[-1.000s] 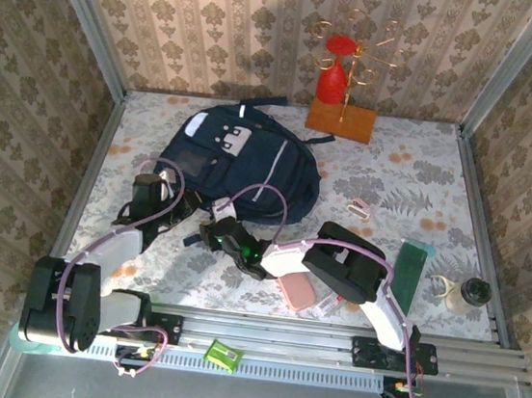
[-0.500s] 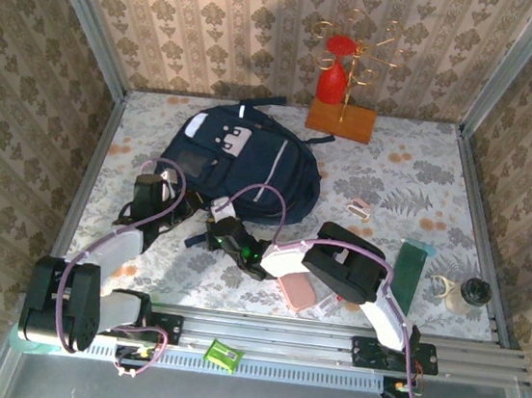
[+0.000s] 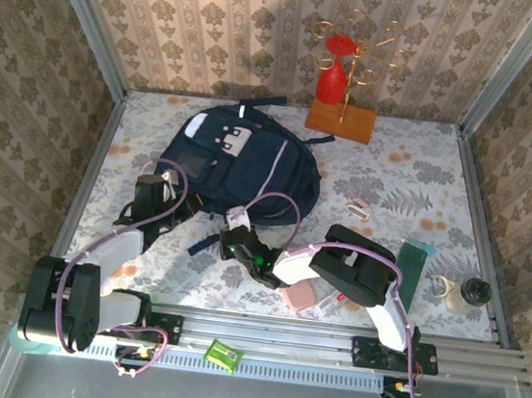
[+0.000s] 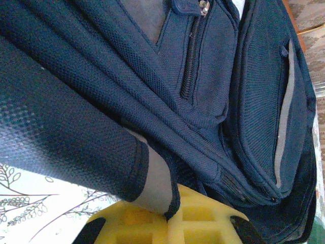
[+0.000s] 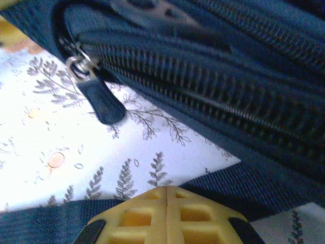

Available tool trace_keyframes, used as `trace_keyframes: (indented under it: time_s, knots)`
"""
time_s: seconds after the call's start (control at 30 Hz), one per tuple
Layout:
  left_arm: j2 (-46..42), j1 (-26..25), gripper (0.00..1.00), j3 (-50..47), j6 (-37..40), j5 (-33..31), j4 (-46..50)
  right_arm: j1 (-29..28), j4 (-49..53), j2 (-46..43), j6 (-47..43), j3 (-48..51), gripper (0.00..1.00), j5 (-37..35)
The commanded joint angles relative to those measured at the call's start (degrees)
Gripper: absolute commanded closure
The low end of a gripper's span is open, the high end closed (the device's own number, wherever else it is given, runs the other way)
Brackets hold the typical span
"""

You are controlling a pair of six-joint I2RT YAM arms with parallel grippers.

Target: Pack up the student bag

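Bracing the large dark navy fabric backpack [image 3: 251,158], back-left on the surface [image 3: 393,190], with the left claw [image 4: 171,214] clamped on its edge, the right claw [image 5: 166,197], pads together, should seek the navy zipper pull [image 5: 104,105].

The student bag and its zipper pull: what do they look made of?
The student bag looks like matte navy woven fabric, perhaps nylon: a fine mesh weave shows. The zipper pull seems a dark rubbery or fabric tab on a shiny metal slider.

Student bag [image 3: 241,167] lies left; stand [image 3: 341,121] behind-right, seemingly apart.
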State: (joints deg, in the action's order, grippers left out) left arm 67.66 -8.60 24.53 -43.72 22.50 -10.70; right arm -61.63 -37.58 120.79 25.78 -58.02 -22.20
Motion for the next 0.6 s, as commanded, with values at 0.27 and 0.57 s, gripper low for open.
trace_keyframes:
  time_s: [0.27, 0.57]
  knots:
    - [-0.16, -0.26, 1.0, 2.38, 1.63, 1.23, -1.32, -0.14, -3.27, -0.68, -4.3, -2.92, 0.65, 4.45]
    - [-0.11, -0.35, 1.0, 2.27, 1.6, 1.14, -1.61, -3.49, -1.26, -3.26, -8.21, -1.99, 0.63, -3.87]
